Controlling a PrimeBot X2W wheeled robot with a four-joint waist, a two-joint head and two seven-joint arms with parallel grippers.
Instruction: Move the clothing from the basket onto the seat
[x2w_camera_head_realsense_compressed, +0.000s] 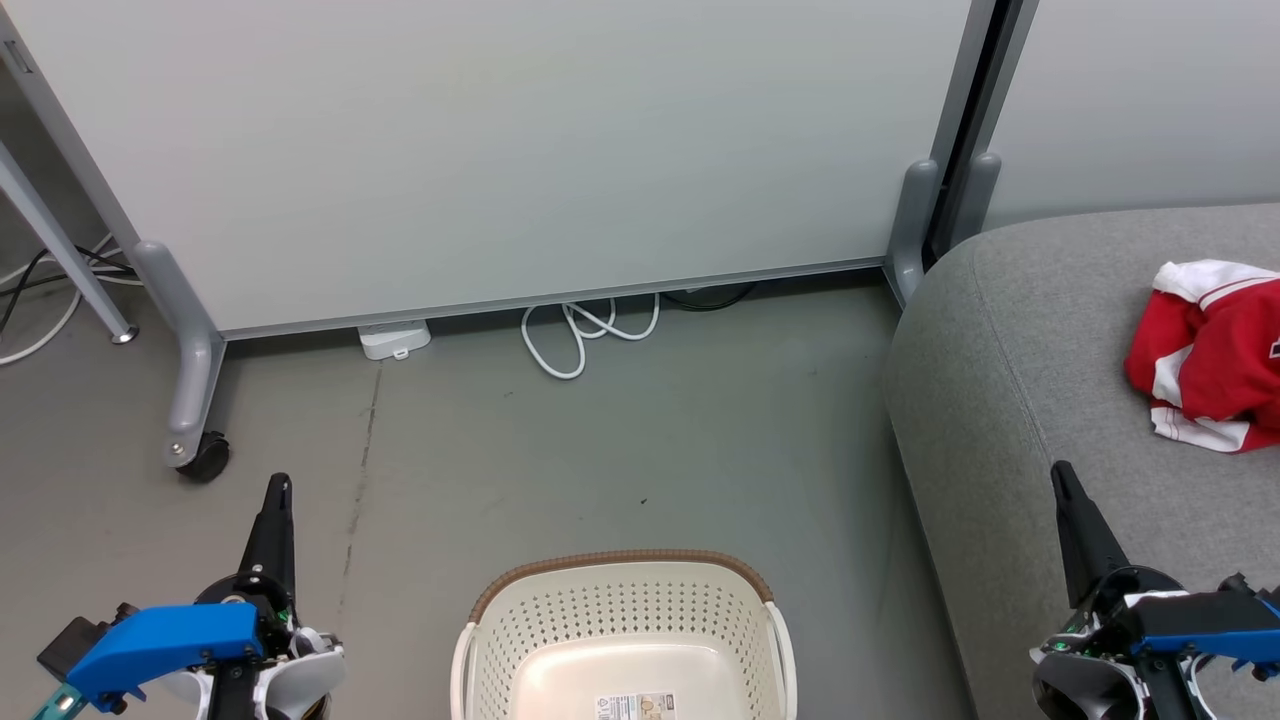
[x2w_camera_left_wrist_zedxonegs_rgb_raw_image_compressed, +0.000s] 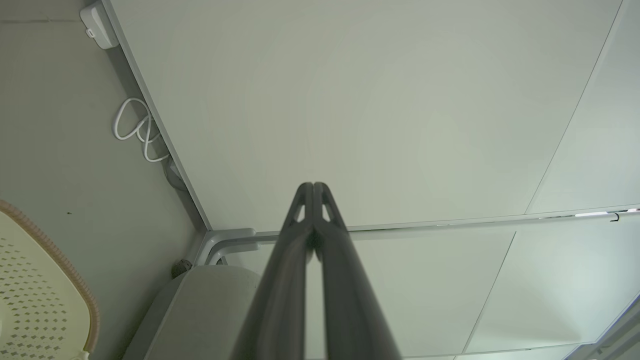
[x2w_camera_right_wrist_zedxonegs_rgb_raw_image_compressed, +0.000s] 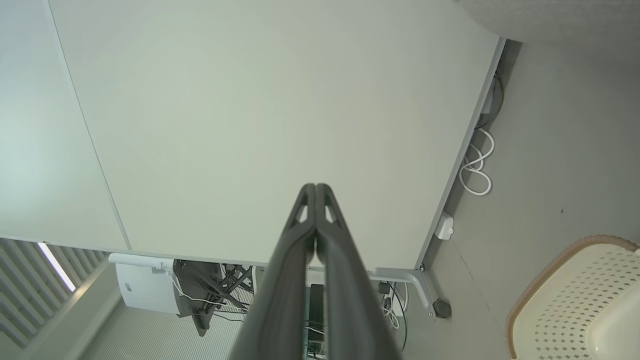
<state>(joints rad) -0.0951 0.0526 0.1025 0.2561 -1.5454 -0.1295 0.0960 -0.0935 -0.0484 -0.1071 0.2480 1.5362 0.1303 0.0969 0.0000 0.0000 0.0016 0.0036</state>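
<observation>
Clothing (x2w_camera_head_realsense_compressed: 1210, 355) sits bunched on the seat (x2w_camera_head_realsense_compressed: 1010, 400), basket (x2w_camera_head_realsense_compressed: 620, 556) looks bare, left gripper (x2w_camera_head_realsense_compressed: 280, 490) and right gripper (x2w_camera_head_realsense_compressed: 1063, 480) both have fingers pressed together, empty, so best now: check the basket's hidden near end.

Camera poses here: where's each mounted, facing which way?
Head view: on the head, facing forward-down at floor, basket, seat with clothing; left gripper lower left, right gripper lower right.
Left wrist view: on left wrist, along its shut fingers toward the white panel; basket lower left.
Right wrist view: on right wrist, along its shut fingers toward that panel; basket lower right.
Shared: all three show panel, coiled cable, basket.
</observation>
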